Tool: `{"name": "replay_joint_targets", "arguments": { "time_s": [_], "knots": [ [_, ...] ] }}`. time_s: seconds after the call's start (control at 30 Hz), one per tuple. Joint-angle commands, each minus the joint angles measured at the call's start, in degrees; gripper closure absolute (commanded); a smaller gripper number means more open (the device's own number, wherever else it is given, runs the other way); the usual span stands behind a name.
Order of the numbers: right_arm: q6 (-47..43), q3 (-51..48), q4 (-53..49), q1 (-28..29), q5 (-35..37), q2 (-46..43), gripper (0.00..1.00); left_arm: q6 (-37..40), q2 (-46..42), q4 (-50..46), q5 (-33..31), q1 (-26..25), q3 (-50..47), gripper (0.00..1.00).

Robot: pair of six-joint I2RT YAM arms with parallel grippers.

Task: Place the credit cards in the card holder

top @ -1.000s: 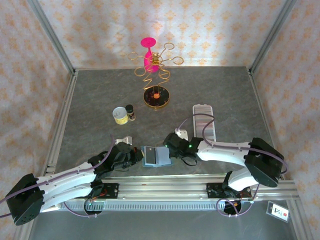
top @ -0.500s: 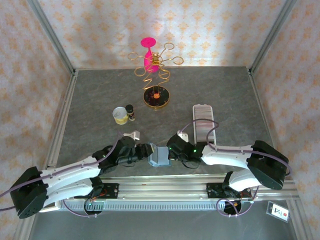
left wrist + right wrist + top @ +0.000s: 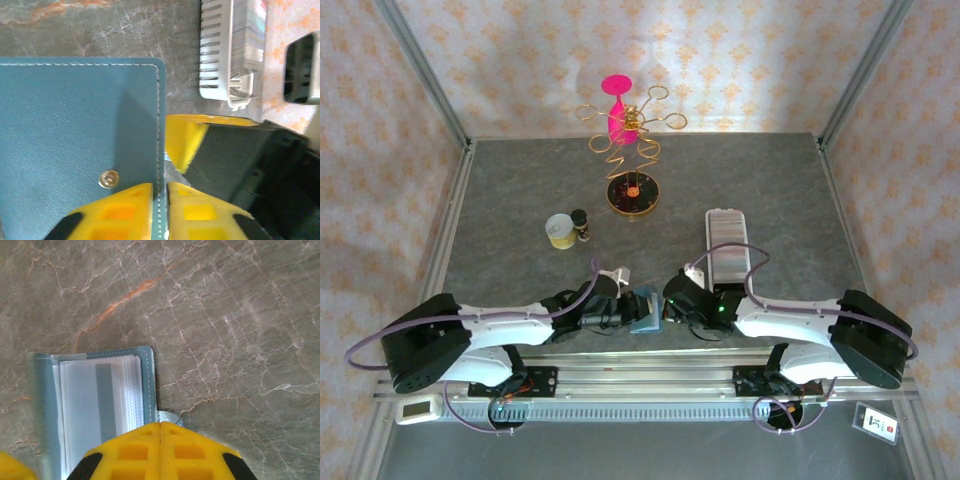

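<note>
— Grey marbled table (image 3: 520, 180), flowered wallpaper (image 3: 520, 60) on the walls behind it. What sat on it?

— At 12 o'clock stood a gold wire stand (image 3: 620, 130) with a pink vase-like thing behind it. At 9 o'clock was a pale yellow cup (image 3: 558, 231), with a small dark bottle (image 3: 580, 224) just beside it.

— And the white tray?

— The white tray (image 3: 723, 232) lay at 3 o'clock, its long side running toward 12. Seen from the left wrist, thin cards (image 3: 248, 35) stood on edge, packed inside it.

— Where was the wallet?

— The teal wallet (image 3: 643, 310) was at 6 o'clock, near the arms' bases, between the two grippers. The white tray lay at about 2 o'clock from it, apart.

— How did the left gripper stand?

— The left gripper (image 3: 628, 306) was at the wallet's 9 o'clock. Its yellow fingers were nearly together with the stitched edge of the cover between them, so it was clamped on the wallet, close to the brass snap (image 3: 108, 178).

— The right one?

— The right gripper (image 3: 665, 303) was at the wallet's 3 o'clock, fingers pressed together with no gap. From its own wrist the wallet showed open, with clear sleeves (image 3: 100, 405) inside. A small teal tab (image 3: 168, 416) ran in under the fingertips. Whether that tab was actually pinched, I couldn't tell.
</note>
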Motion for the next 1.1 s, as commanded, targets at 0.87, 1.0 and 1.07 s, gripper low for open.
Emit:
{"name": "replay_joint_targets", "arguments": {
  "time_s": [0.87,1.0,1.07],
  "knots": [
    [-3.34,4.88,3.91,0.20,-7.76,4.14,1.00,0.67,5.81,-3.71,-4.98,-2.78,-2.92,1.00],
    [-2.97,6.31,3.28,0.20,-7.02,6.89,1.00,0.72,5.78,-4.04,-5.20,-2.88,-3.24,1.00],
    [-2.44,7.16,1.42,0.17,-5.36,8.15,1.00,0.50,5.77,-3.81,-5.03,-2.87,-3.46,1.00]
  ]
}}
